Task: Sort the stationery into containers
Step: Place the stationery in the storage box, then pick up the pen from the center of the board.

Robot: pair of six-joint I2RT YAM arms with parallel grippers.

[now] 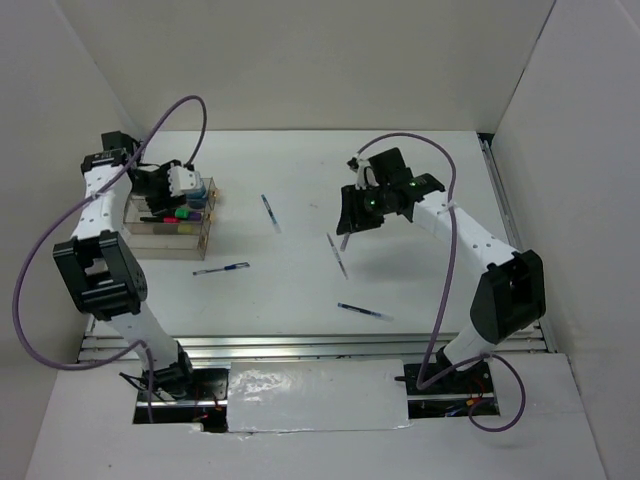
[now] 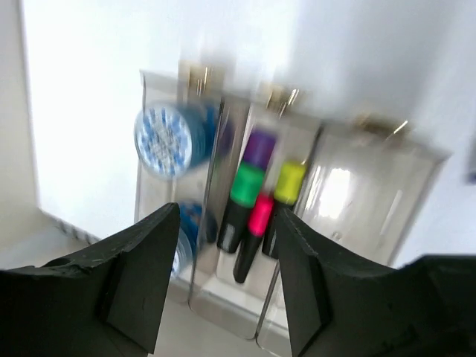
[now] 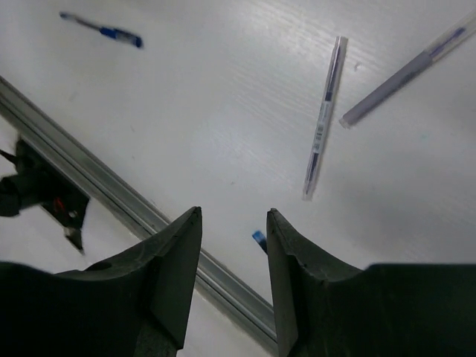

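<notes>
The big white table carries everything, with the left arm reaching over its left side and the right arm out over the middle-right. Near the left edge sits the small clear plastic organizer box with tan edges. The left gripper hangs right above it, and its wrist view shows the jaws spread with nothing between them. The right gripper hovers over open tabletop, jaws also parted and empty.

Inside the box, a round blue-white patterned tub sits in the end compartment, with a second one just below it, half hidden by a finger. Beside them the short black highlighters are bunched together, with green, purple, pink and yellow caps. The wide compartment on the other side looks empty, though that view is blurry.

Five thin blue/silver pens lie loose on the table, one of them close to the box. So this looks like the pen stage, with tubs and highlighters sorted. The next move probably falls to the right arm: drop onto the pen nearest it, jaws squared across the barrel, pinching low since the pen lies flat.
</notes>
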